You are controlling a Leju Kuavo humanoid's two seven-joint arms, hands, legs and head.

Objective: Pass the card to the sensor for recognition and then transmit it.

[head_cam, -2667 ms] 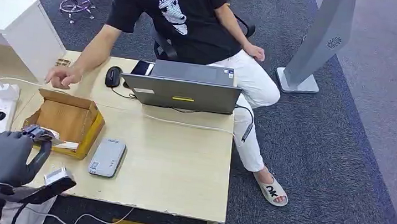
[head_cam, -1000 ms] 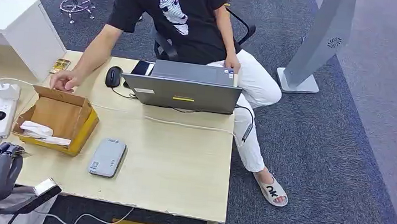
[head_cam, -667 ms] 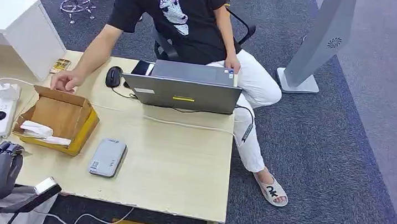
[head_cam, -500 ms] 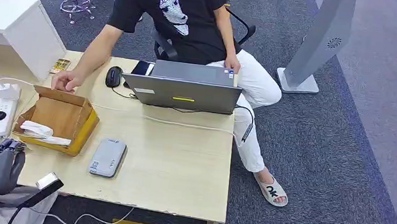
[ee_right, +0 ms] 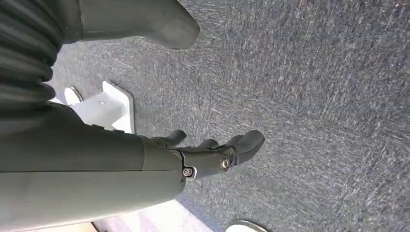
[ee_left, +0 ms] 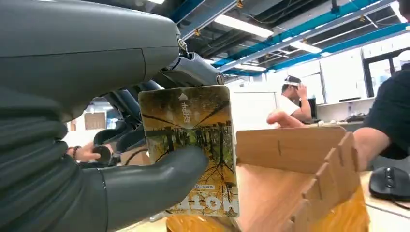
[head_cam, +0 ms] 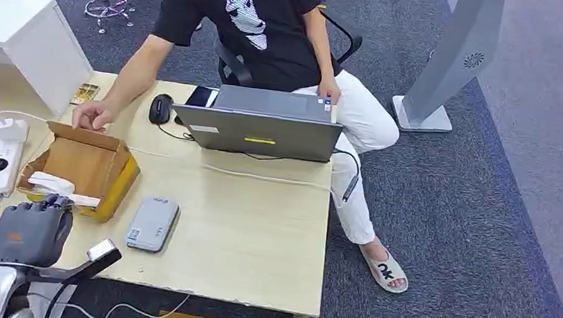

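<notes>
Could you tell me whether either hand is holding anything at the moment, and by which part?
The left hand holds a card, its thumb pressed across the printed face and fingers behind. The right hand holds nothing.

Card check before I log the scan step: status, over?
Left hand grips the card, thumb across its face. Right hand hangs open over carpet. Card beside the cardboard box; grey sensor unobstructed.

A seated person (head_cam: pixel 253 22) faces a laptop (head_cam: pixel 257 131), mouse (head_cam: pixel 160 108) beside, perhaps a phone (head_cam: pixel 201 96).
</notes>
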